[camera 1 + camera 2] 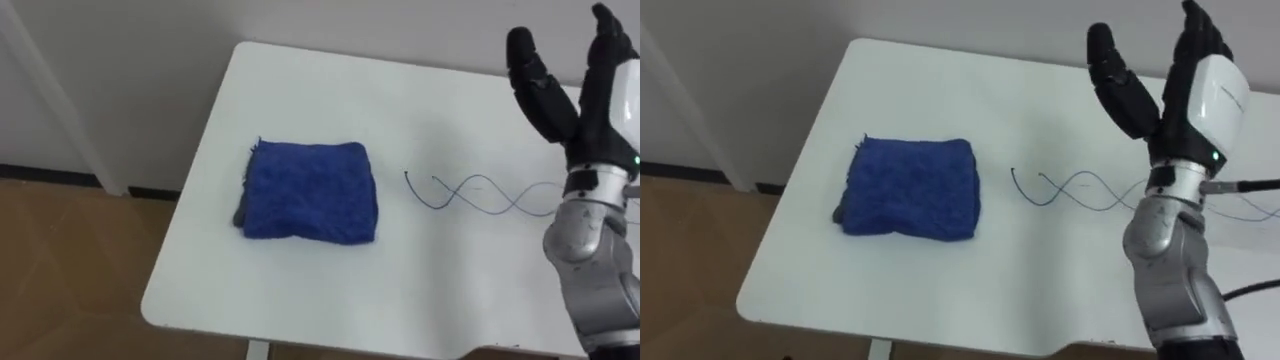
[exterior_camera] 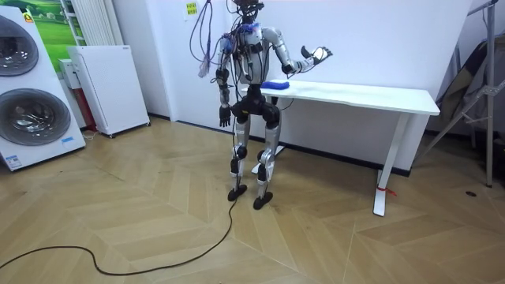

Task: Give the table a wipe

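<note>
Cloth: blue, folded, flat on the table.
Squiggle: at the cloth's 3 o'clock.
Right hand: raised at 2 o'clock, fingers wide, empty.
Left hand: hangs beside the hip.

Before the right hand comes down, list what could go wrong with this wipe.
1. The blue cloth lies folded near the left end of the table. A push from the open right hand, raised to the cloth's right, could slide it off rather than grip it.
2. The drawn line runs behind the right arm, so part of it might get missed.
</note>
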